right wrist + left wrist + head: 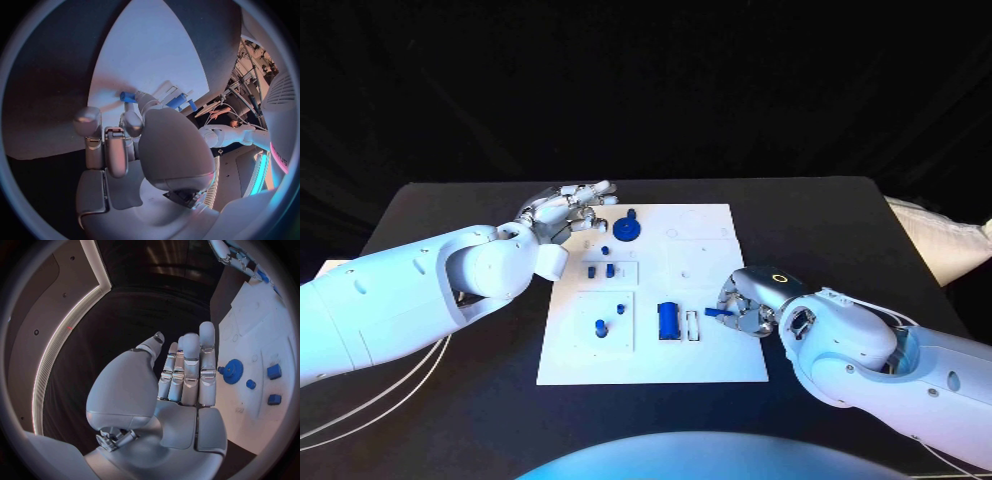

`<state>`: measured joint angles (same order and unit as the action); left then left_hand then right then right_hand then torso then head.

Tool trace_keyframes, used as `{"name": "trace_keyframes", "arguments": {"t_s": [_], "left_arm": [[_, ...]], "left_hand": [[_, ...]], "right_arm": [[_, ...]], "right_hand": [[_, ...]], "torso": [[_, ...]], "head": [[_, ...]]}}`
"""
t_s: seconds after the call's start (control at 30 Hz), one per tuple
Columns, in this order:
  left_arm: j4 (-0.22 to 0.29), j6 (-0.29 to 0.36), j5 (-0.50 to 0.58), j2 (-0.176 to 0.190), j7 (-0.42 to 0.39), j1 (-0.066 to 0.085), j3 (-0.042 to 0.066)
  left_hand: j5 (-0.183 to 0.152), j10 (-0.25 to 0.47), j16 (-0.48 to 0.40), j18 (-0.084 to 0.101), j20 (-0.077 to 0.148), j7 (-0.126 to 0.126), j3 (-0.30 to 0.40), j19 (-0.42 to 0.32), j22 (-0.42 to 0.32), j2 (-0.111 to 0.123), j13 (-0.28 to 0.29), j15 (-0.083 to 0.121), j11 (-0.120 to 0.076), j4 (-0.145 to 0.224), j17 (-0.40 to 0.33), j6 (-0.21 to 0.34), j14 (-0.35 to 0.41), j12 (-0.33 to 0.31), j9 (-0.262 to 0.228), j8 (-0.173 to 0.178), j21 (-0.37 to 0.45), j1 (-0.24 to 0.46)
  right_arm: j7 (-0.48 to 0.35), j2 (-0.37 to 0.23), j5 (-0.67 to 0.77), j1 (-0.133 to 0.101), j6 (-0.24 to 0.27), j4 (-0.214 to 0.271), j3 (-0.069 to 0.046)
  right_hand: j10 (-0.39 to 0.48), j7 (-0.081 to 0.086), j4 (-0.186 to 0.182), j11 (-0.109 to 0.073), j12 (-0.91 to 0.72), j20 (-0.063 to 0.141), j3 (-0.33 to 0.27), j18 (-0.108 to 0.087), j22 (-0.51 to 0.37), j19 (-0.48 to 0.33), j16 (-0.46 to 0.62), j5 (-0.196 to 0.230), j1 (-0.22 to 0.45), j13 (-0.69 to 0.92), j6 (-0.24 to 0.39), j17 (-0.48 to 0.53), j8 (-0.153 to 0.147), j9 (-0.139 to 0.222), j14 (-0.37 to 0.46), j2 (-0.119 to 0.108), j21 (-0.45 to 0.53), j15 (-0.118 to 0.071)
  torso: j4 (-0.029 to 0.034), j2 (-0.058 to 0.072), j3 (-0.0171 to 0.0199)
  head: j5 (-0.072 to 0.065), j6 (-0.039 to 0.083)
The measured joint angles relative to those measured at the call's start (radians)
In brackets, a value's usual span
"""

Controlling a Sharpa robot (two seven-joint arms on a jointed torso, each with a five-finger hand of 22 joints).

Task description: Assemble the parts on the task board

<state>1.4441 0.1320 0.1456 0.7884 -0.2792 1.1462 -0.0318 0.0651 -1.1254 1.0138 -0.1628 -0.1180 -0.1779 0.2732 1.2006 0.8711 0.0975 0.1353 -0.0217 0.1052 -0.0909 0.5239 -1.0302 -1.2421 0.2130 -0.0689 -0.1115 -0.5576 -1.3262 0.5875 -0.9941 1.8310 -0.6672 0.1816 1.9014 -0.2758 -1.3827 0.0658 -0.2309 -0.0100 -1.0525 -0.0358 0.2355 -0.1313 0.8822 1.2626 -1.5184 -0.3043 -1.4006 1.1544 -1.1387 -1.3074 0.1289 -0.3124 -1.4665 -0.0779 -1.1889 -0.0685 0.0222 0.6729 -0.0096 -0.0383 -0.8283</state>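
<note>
Black table (459, 215) carried the task board (718, 360). Right hand (747, 305) pinched a small blue part (715, 312) beside the seated cylinder (668, 320); left hand (567, 210), open, hovered near the gear (629, 228). Assembly looked partly done.

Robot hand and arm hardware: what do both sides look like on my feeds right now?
Both arms are smooth, rounded white shells. The left robot hand and right robot hand are silver metal with segmented fingers and pale tips. The right wrist carries a dark band with a yellowish ring mark. Thin pale cables trail beneath the left arm.
</note>
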Motion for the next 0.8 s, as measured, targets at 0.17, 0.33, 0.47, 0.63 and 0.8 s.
{"name": "trace_keyframes", "arguments": {"t_s": [0.17,0.33,0.47,0.63,0.8], "left_arm": [[0.000,-0.001,-0.002,0.000,0.001,0.000,0.000],[0.003,-0.005,-0.006,-0.001,0.002,0.000,0.000],[0.005,-0.009,-0.010,-0.002,0.003,0.000,0.000],[0.005,-0.011,-0.013,-0.002,0.004,0.000,0.000],[0.006,-0.013,-0.015,-0.001,0.005,0.000,0.000]], "left_hand": [[0.000,0.000,0.000,0.000,-0.004,0.000,-0.004,0.004,-0.001,0.000,0.000,0.000,0.000,-0.004,-0.002,0.000,0.000,0.000,0.000,0.000,0.000,0.000],[0.000,0.004,0.000,0.000,-0.004,0.000,-0.004,0.004,-0.001,0.000,0.000,0.000,-0.004,-0.004,-0.004,0.000,0.000,0.000,0.000,0.000,0.000,0.000],[0.000,0.004,0.000,0.000,-0.004,-0.004,-0.004,0.004,-0.001,0.000,0.000,0.000,-0.004,-0.004,-0.004,0.004,0.000,0.000,0.000,0.000,0.000,0.000],[0.000,0.004,0.000,0.000,-0.004,-0.004,-0.004,0.004,-0.001,0.000,0.000,0.000,-0.004,-0.004,-0.004,0.004,0.000,0.000,0.000,0.000,0.000,0.000],[0.000,0.007,0.000,0.000,-0.004,0.000,-0.007,0.004,-0.002,0.000,0.000,0.000,0.000,-0.001,-0.005,0.007,0.000,0.000,0.000,0.000,0.000,0.000]], "right_arm": [[0.008,-0.006,-0.031,-0.018,0.010,0.021,0.004],[0.012,-0.005,-0.062,-0.027,0.016,0.035,0.003],[0.015,0.001,-0.104,-0.028,0.017,0.033,0.004],[0.018,0.009,-0.145,-0.028,0.019,0.033,0.004],[0.021,0.015,-0.180,-0.028,0.023,0.036,0.004]], "right_hand": [[-0.011,-0.001,-0.038,-0.004,-0.018,0.000,0.007,0.000,0.007,0.008,-0.004,0.044,0.060,0.015,-0.008,0.000,0.000,-0.010,0.000,0.011,-0.006,0.000],[-0.016,-0.002,-0.041,-0.001,-0.031,0.000,0.010,0.000,0.014,0.007,-0.004,0.053,0.069,0.027,-0.009,0.000,0.002,-0.013,0.000,0.001,-0.006,0.000],[-0.016,-0.003,-0.041,-0.001,-0.034,0.002,0.010,0.000,0.015,0.010,-0.004,0.053,0.075,0.034,-0.009,0.000,0.003,-0.016,0.000,-0.004,-0.012,0.000],[-0.019,-0.001,-0.045,-0.005,-0.042,0.003,0.012,0.000,0.019,0.011,-0.008,0.042,0.097,0.039,-0.014,0.000,0.003,-0.018,0.000,-0.010,-0.012,0.000],[-0.023,-0.002,-0.048,-0.002,-0.043,0.003,0.009,0.000,0.020,0.011,-0.008,0.027,0.118,0.044,-0.016,-0.001,0.006,-0.024,0.000,-0.013,-0.012,0.000]], "torso": [[0.0000,0.000,-0.0007],[0.0000,0.000,-0.0011],[0.0007,0.000,-0.0012],[0.0012,0.000,-0.0016],[0.0012,0.001,-0.0017]], "head": [[-0.002,0.000],[-0.003,-0.001],[-0.002,-0.002],[-0.001,-0.003],[0.000,-0.005]]}}
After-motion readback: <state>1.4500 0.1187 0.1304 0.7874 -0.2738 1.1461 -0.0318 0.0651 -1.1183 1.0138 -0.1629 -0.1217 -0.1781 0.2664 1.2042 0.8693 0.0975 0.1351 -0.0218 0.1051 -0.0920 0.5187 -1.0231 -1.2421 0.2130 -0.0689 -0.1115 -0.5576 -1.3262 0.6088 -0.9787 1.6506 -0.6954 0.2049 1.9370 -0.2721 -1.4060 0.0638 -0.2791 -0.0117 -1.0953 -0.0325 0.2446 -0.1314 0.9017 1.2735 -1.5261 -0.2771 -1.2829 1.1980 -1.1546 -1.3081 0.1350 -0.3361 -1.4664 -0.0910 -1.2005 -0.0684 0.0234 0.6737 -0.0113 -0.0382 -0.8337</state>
